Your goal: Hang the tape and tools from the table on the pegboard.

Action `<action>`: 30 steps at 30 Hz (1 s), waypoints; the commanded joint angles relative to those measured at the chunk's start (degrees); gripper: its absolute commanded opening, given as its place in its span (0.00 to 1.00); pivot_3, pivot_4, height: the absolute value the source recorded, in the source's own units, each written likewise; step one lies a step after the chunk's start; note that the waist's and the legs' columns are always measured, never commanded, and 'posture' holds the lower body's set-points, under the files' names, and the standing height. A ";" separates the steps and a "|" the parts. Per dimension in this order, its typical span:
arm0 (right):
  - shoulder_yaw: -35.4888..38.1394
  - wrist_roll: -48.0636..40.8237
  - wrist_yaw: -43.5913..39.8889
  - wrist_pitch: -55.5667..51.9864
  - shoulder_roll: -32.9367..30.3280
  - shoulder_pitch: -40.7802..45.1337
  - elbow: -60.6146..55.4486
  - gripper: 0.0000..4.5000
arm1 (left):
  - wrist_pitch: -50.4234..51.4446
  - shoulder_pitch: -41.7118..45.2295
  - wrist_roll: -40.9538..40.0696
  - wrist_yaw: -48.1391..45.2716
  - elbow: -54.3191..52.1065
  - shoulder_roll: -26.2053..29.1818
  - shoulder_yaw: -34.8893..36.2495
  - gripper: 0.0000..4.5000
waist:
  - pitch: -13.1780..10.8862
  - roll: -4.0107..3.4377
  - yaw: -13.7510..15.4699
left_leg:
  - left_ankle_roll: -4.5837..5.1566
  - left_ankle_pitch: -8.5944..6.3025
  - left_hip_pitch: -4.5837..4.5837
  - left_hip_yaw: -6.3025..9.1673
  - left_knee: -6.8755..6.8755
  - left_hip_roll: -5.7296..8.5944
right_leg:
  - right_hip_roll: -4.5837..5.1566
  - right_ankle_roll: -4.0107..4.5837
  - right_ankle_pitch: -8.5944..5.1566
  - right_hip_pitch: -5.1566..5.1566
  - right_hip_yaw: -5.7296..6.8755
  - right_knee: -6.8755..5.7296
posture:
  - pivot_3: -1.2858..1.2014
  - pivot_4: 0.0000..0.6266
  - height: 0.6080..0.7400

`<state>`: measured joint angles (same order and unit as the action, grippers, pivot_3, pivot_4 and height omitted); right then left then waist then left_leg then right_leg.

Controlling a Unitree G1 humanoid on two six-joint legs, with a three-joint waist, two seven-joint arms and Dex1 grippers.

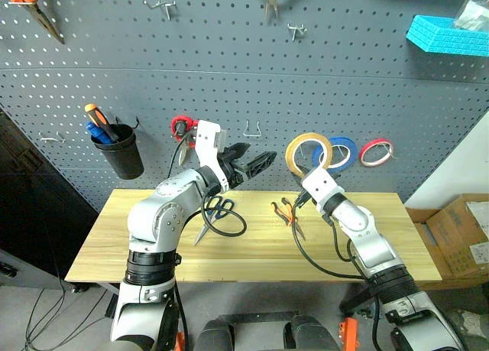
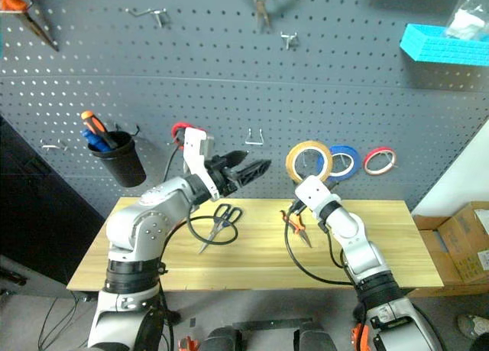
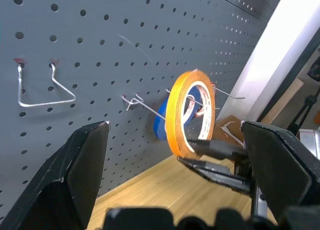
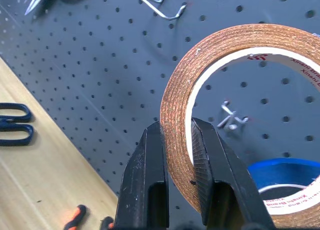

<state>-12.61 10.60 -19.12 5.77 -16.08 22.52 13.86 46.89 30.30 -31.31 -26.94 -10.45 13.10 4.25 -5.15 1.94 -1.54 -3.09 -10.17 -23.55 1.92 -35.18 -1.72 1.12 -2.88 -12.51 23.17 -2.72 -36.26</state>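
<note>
A: Where is the yellow tape [image 4: 186,89] right now?

B: The right tool [image 4: 176,140] has it. Its two black fingers [image 4: 148,165] are clamped on the lower rim of the ring, one inside the hole and one against the outer edge, and the roll stands upright, lifted off the bench [image 1: 252,248] and close in front of the pegboard [image 1: 229,76]. In the right wrist view a bare double hook [image 4: 231,116] shows through the hole of the ring.

A: And the left tool?

B: The left tool [image 1: 256,162] carries nothing. Its fingers stand wide apart, pointing level toward the yellow ring from the robot's left, above the bench.

A: What about the other task items?

B: The dark-handled scissors [image 1: 216,212] lie flat on the bench, below the left arm, with a black cable [image 1: 229,227] hanging in front of them. The small orange-and-black pliers [image 1: 286,213] lie on the bench just beside the right arm's wrist.

A: Any containers?

B: A black cup [image 1: 122,152] hangs on the pegboard at the robot's left. It holds a screwdriver with an orange-and-black handle [image 1: 98,120] and something blue [image 1: 98,134] that I cannot make out. At the upper right a blue tray [image 1: 447,36] is mounted on the board, with a clear bag [image 1: 472,13] sitting in it.

A: What else is already hung?

B: The blue roll [image 1: 342,154] and the red-pink roll [image 1: 376,151] hang side by side to the right of the yellow tape, the blue one just behind it. Red-handled scissors [image 1: 183,129] hang behind the left arm.
</note>
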 commanded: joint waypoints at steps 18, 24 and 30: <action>2.40 -1.58 -1.28 4.33 0.34 8.99 15.90 0.42 | -0.48 0.59 -0.53 1.42 -0.84 -0.55 -1.39 1.00 | 0.02 0.01 -0.05 | 0.06 0.06 0.56 -0.16 -0.06 0.01 | -0.08 0.40 -0.25 -0.11 -0.33 -0.75 | 0.56 0.00 1.00; 2.54 -1.22 -0.31 3.07 0.18 7.12 13.55 0.89 | 0.20 -0.06 -0.98 1.73 -1.74 -0.49 -1.57 1.00 | 0.03 0.02 -0.10 | 0.06 0.06 0.66 -0.50 -0.06 0.02 | -0.10 0.37 -0.24 -0.10 -0.72 -0.75 | 0.56 0.01 1.00; 3.07 -2.16 -3.16 -7.60 -2.04 -3.34 -4.51 0.98 | -0.43 -2.57 1.08 3.38 -1.69 -0.12 -2.16 1.00 | 0.02 0.01 0.15 | 0.07 0.05 0.64 -0.56 -0.04 0.03 | -0.11 0.30 -0.30 -0.04 -0.83 -0.74 | 0.55 0.07 1.00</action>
<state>-11.07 9.40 -21.39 0.81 -17.11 19.97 15.29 47.30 27.88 -30.92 -24.12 -10.59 12.80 2.48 -5.13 1.96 -1.39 -3.02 -10.13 -22.91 1.33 -35.21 -1.69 1.01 -2.60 -12.83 23.14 -3.58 -36.99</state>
